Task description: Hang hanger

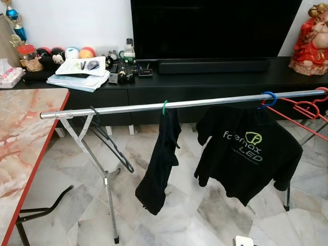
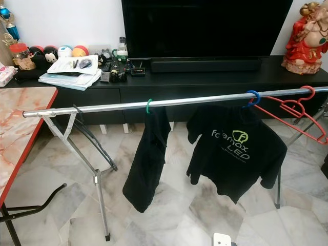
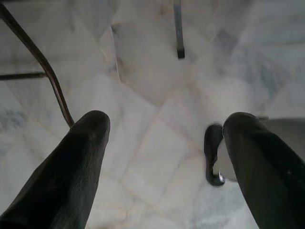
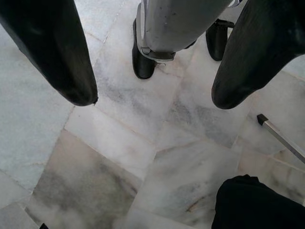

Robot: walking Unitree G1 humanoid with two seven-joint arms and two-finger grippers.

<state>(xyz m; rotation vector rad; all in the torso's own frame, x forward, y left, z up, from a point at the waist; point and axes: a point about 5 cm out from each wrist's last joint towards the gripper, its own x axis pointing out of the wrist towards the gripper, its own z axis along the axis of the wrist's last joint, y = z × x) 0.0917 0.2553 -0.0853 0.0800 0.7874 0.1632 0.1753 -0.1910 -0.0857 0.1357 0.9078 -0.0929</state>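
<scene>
A silver clothes rail (image 1: 154, 106) runs across the room on folding legs. From it hang a bare black hanger (image 1: 110, 141) near the left end, a green-hooked hanger with a dark garment (image 1: 160, 164), a blue-hooked hanger with a black printed T-shirt (image 1: 248, 154), and a bare red hanger (image 1: 302, 110) at the right end. My left gripper (image 3: 164, 138) hangs open over the marble floor, nothing between its fingers. My right gripper (image 4: 152, 95) is also open and empty, pointing down at the floor beside my own leg (image 4: 176, 24).
A marble-topped table with a red edge (image 1: 25, 138) stands at the left. Behind the rail, a black TV console (image 1: 205, 82) carries a television, papers (image 1: 77, 72), toys and a red figurine (image 1: 310, 38). Rail legs (image 1: 105, 189) stand on the floor.
</scene>
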